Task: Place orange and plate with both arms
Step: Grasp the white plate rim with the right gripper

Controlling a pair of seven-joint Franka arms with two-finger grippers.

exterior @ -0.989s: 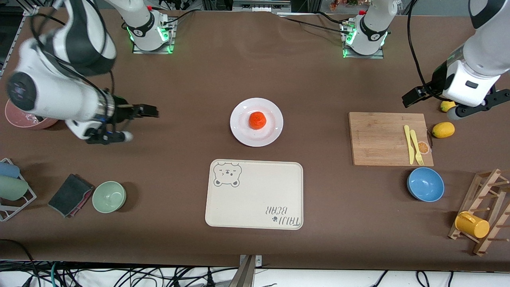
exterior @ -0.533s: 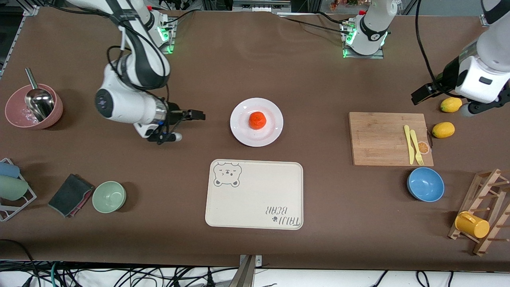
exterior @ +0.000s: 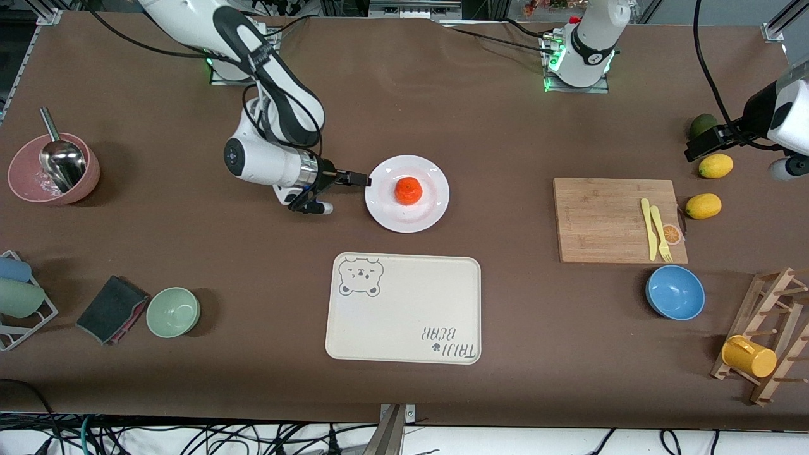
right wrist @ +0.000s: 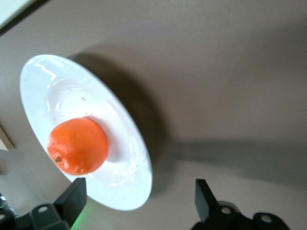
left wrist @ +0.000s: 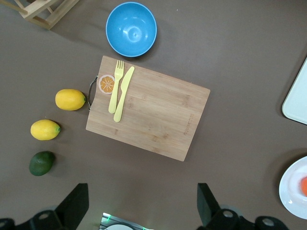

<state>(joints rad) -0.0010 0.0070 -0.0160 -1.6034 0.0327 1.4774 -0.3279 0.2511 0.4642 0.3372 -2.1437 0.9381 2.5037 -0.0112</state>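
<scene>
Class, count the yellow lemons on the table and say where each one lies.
2. One lemon lies beside the cutting board; the other lemon lies farther from the front camera.

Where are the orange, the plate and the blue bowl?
orange [exterior: 408, 190]: front view, middle of the fruit.
plate [exterior: 383, 210]: front view, bare white rim.
blue bowl [exterior: 675, 292]: front view, inside of the bowl.
</scene>
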